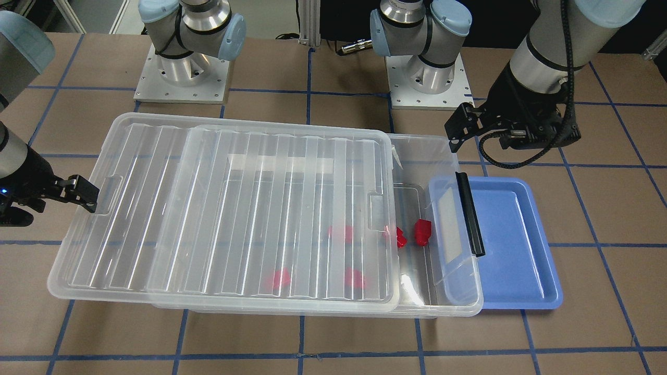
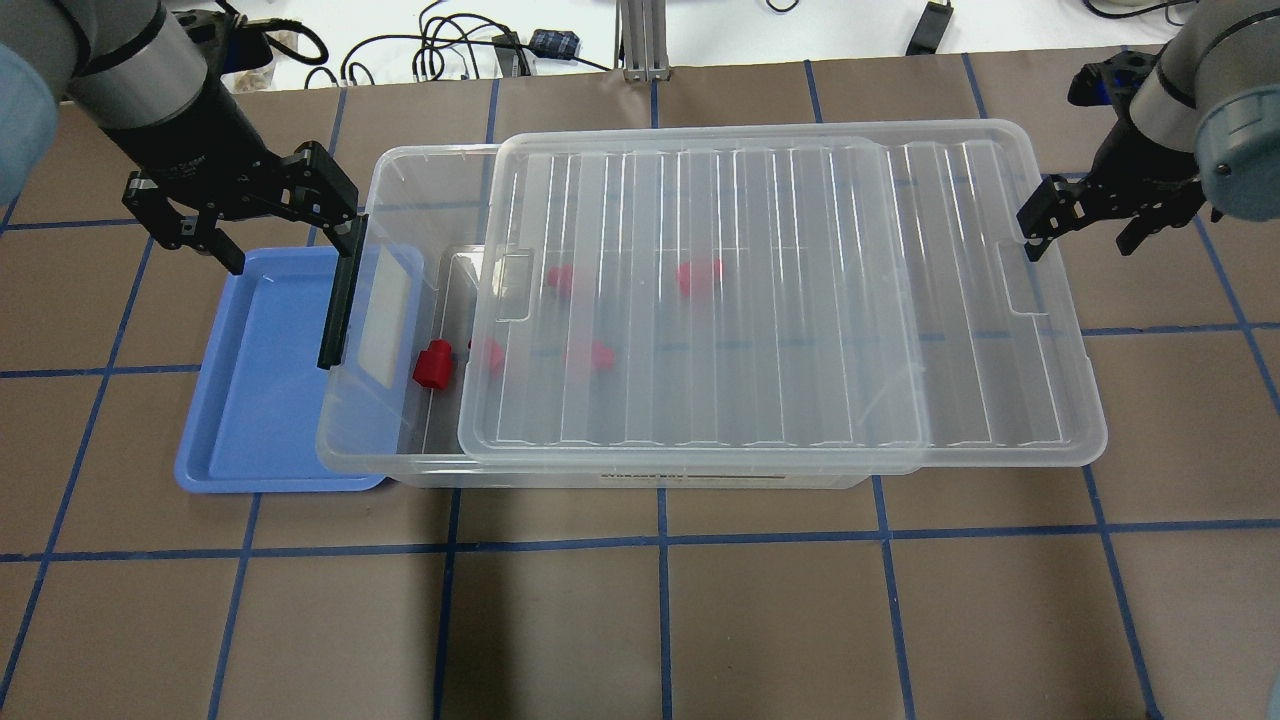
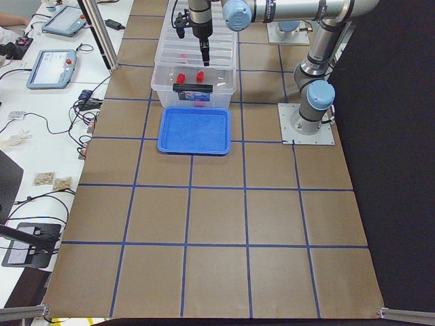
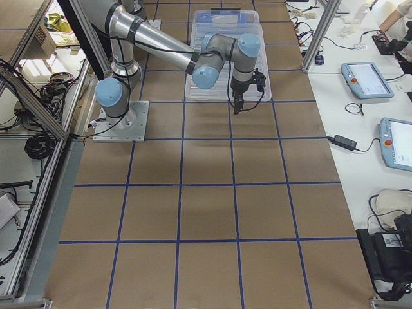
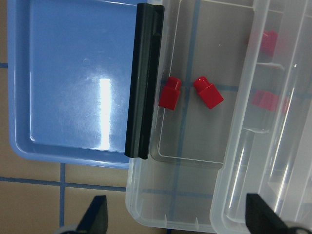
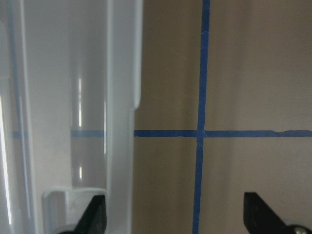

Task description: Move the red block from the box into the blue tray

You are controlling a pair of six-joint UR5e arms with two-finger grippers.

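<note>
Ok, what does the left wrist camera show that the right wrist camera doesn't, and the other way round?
Only the left wrist view: the blue tray, the box with its black latch, two uncovered red blocks on the box floor, and two more blurred under the lid. Only the right wrist view: the lid's end edge, with the table beyond it. Both: clear lid plastic, brown table with blue tape, and spread fingertips at the bottom, of the left gripper and the right gripper.

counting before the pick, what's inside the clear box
Five red blocks: two lie in the uncovered end of the box, three show only as red blurs under the lid, orientation unclear.
</note>
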